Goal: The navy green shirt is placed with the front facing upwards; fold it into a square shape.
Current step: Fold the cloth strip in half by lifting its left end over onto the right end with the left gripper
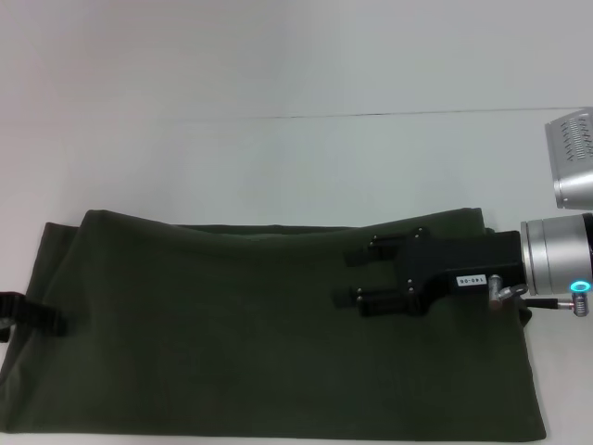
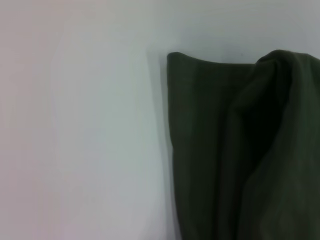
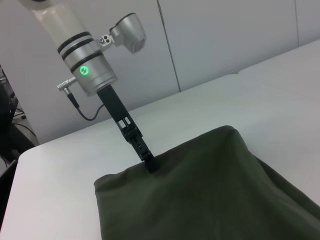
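The navy green shirt [image 1: 259, 343] lies on the white table as a wide folded band, plain olive side up, with no lettering or collar showing. My right gripper [image 1: 352, 275] hovers over the shirt's right part, its black fingers pointing left and standing open with cloth showing between them. My left gripper [image 1: 37, 317] sits at the shirt's left edge. In the right wrist view the left gripper [image 3: 150, 163] is pinched onto that edge of the shirt [image 3: 210, 195]. The left wrist view shows a shirt corner [image 2: 210, 140] and a raised fold beside it.
The white table [image 1: 278, 158] stretches beyond the shirt toward a pale wall. My left arm's silver wrist [image 3: 92, 70] with a green light rises above the shirt's edge. Part of the right arm's silver housing [image 1: 574, 158] shows at the far right.
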Tool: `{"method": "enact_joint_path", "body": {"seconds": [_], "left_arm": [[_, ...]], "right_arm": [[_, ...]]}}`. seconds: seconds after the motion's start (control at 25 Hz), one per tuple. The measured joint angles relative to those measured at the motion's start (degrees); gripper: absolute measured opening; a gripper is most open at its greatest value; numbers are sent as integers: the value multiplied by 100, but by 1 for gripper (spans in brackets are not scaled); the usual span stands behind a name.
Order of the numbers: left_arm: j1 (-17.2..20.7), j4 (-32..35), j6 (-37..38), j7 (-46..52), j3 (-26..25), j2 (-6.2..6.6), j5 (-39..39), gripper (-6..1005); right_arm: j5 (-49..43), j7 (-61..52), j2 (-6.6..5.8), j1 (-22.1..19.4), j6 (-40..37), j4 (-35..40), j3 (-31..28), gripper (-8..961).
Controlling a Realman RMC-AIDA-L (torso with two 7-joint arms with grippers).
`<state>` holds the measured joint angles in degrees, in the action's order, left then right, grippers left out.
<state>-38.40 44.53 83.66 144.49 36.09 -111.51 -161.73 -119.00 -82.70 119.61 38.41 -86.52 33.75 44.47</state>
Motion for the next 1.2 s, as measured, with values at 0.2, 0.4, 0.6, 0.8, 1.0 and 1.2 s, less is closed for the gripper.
{"method": "enact_joint_path", "body": {"seconds": [0.2,0.4,0.6,0.8,1.0,1.2], "left_arm": [[-54,-122,88,1,-60,16,32,938],[-67,-193,314,8,-76,8,230,938],[-107,-306,417,12,-239,49,313,937],[-143,-430,414,-4,-331,69,317,937],[-149,-454,365,13,-316,67,318,918],[-150,-420,349,14,-352,56,318,870]], "right_arm": [[0,-10,0,-1,-6,1,0,703],[0,-36,-6,-7,-19,14,31,703],[0,-42,-9,-9,-23,17,52,703],[0,-44,-9,-9,-52,22,53,702],[0,-45,-17,-9,-66,26,53,702],[0,-45,-18,-9,-82,27,53,702]]}}
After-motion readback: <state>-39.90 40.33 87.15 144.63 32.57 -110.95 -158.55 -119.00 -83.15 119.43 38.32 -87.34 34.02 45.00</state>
